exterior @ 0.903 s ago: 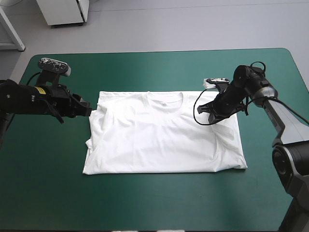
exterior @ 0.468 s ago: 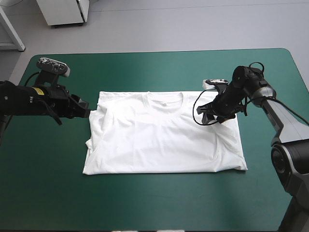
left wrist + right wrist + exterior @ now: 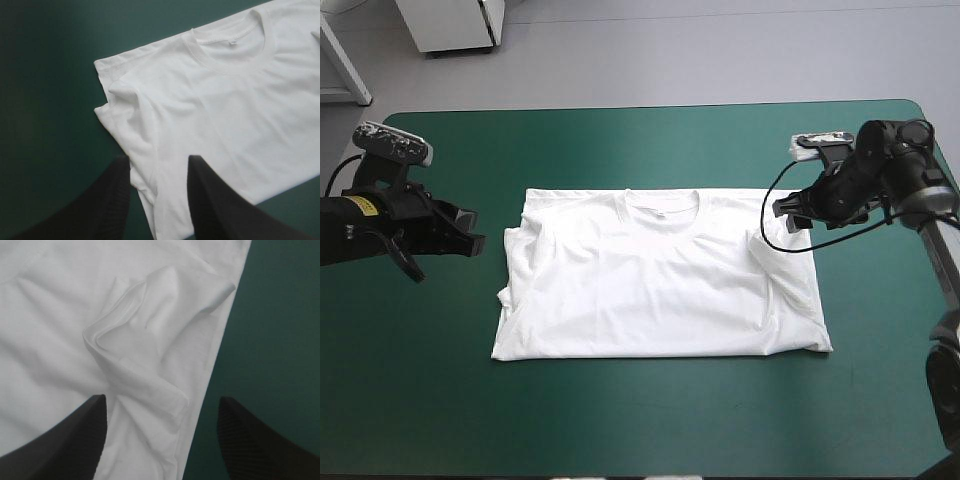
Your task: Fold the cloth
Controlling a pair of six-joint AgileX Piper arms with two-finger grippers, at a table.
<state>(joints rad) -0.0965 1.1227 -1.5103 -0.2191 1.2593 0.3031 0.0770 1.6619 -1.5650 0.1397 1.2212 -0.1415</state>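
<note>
White short-sleeved T-shirt (image 3: 660, 290) spread flat at the middle of the teal-green table cover (image 3: 620, 150), collar toward the far edge, both sleeves turned in. Judged light, limp and a little slippery. Probably best pinched through the doubled layers at the side edges, near shoulder and hem, and lifted evenly to limit sagging. Black fin-fingered left gripper (image 3: 472, 232) parted, empty, near the shirt's left edge, not touching. Matching right gripper (image 3: 782, 212) spread wide, empty, over the rumpled sleeve fold (image 3: 135, 340). Small white neck tag (image 3: 232, 44), nothing legible; no brand visible.

The pincer (image 3: 161, 402), its fingers wide apart, hangs over a rumpled fold of the T-shirt (image 3: 60, 305) at its edge, beside the bare teal-green counter (image 3: 280, 315).
</note>
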